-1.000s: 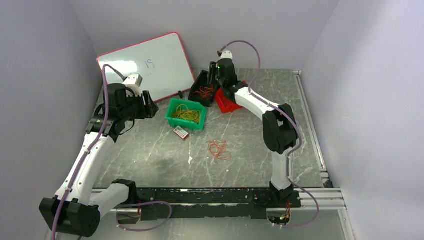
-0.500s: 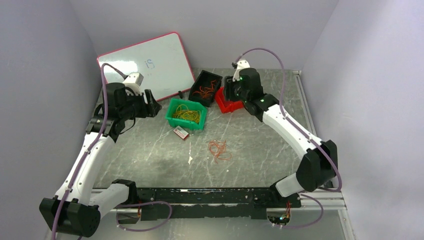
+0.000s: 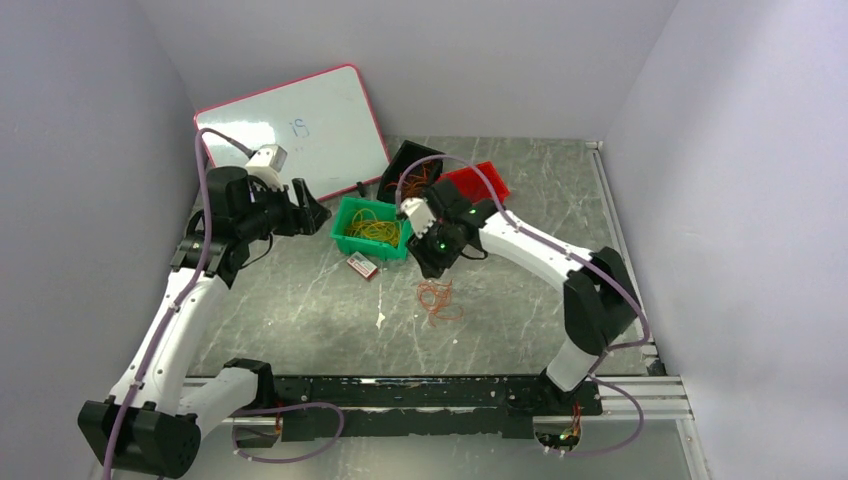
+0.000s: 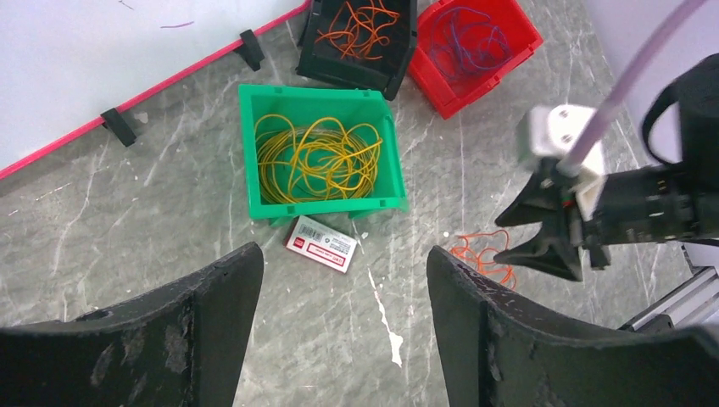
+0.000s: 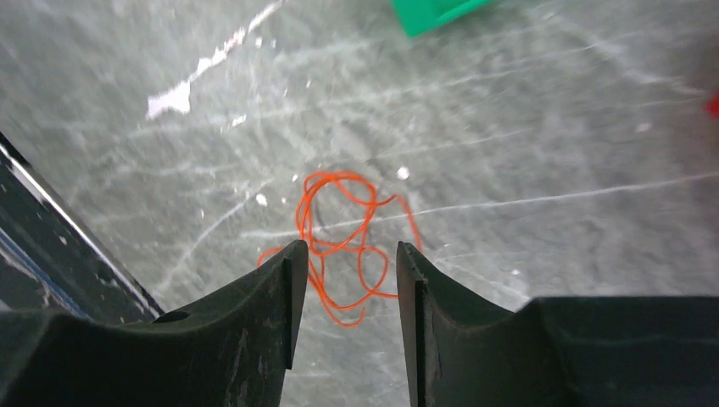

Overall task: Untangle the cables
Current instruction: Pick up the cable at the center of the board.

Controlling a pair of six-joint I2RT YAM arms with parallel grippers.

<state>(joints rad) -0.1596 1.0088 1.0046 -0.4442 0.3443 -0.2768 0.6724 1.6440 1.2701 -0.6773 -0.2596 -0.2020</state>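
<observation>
A loose tangle of orange cables (image 3: pixel 437 300) (image 4: pixel 483 254) (image 5: pixel 339 212) lies on the grey table. My right gripper (image 3: pixel 434 262) (image 4: pixel 502 237) (image 5: pixel 343 248) hangs just above it, pointing down, open, with nothing between its fingers. Yellow cables (image 3: pixel 373 229) (image 4: pixel 315 161) fill a green bin (image 3: pixel 345 218) (image 4: pixel 254 153). More orange cables (image 3: pixel 418 181) (image 4: pixel 356 21) sit in a black bin. My left gripper (image 3: pixel 318 214) (image 4: pixel 343 254) is open and empty, held high to the left of the green bin.
A red bin (image 3: pixel 480 180) (image 4: pixel 517 34) holding dark thin loops stands beside the black bin (image 3: pixel 398 172) (image 4: pixel 398 59). A small white and red box (image 3: pixel 361 265) (image 4: pixel 320 244) lies in front of the green bin. A whiteboard (image 3: pixel 295 125) (image 4: pixel 102 51) leans at the back left.
My right arm has swung from the bins at the back down and forward to above the orange tangle. The left gripper's jaws have spread wider; that arm has barely moved.
</observation>
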